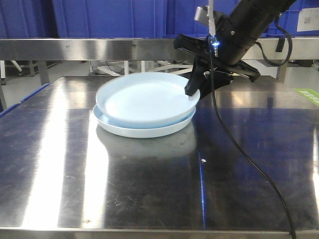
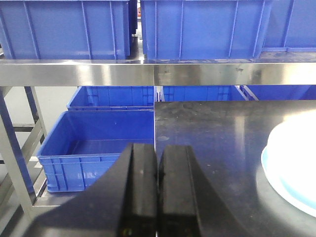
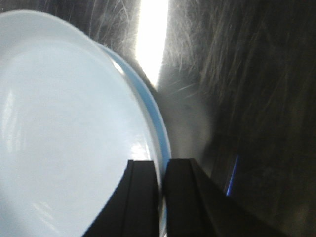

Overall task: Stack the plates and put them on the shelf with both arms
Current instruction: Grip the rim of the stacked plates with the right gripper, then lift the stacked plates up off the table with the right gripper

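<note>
Currently, step: squaring stack.
Right gripper (image 1: 192, 92): pinched on upper plate (image 1: 144, 97) rim.
Left gripper (image 2: 158, 197): closed together, empty.
Care: centre it gently over lower plate (image 1: 144, 131).

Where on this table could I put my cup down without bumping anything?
Bare: the table between the plates and its near edge, and left of them. Crowded: the right gripper clamps the top plate's right rim, and a cable crosses the right side.

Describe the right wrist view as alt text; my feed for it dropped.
Two black right fingers pinch the rim of the upper plate, which fills the left of the frame. The lower plate shows as a blue edge beneath it, on a steel table streaked with glare.
</note>
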